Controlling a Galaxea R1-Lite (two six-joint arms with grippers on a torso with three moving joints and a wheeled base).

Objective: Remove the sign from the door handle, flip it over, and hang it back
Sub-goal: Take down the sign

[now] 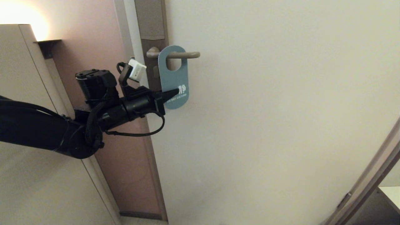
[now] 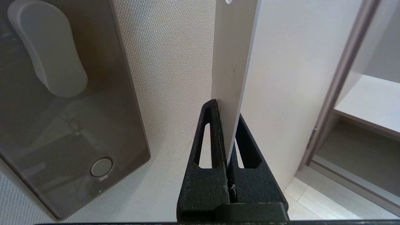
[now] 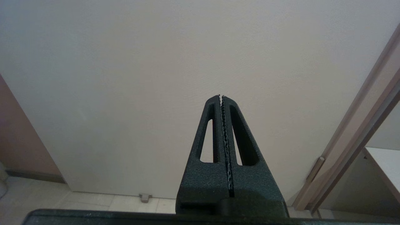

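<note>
The sign point(image 1: 172, 76) hangs by its hole on the door handle point(image 1: 186, 55), teal-blue side with white lettering facing me. The handle juts from a brown backplate point(image 1: 152, 28). My left gripper point(image 1: 175, 91) reaches in from the left and is shut on the sign's lower part. In the left wrist view the gripper point(image 2: 226, 110) pinches the sign point(image 2: 231, 62) edge-on, its pale side showing. My right gripper point(image 3: 221, 96) is shut and empty, facing the bare door, and it is out of the head view.
The pale door point(image 1: 281, 109) fills the middle and right. A door frame point(image 1: 368, 181) runs along the lower right and a cabinet point(image 1: 18, 78) stands at the left. A pale oblong knob point(image 2: 47, 50) sits on the backplate point(image 2: 72, 125) beside the left gripper.
</note>
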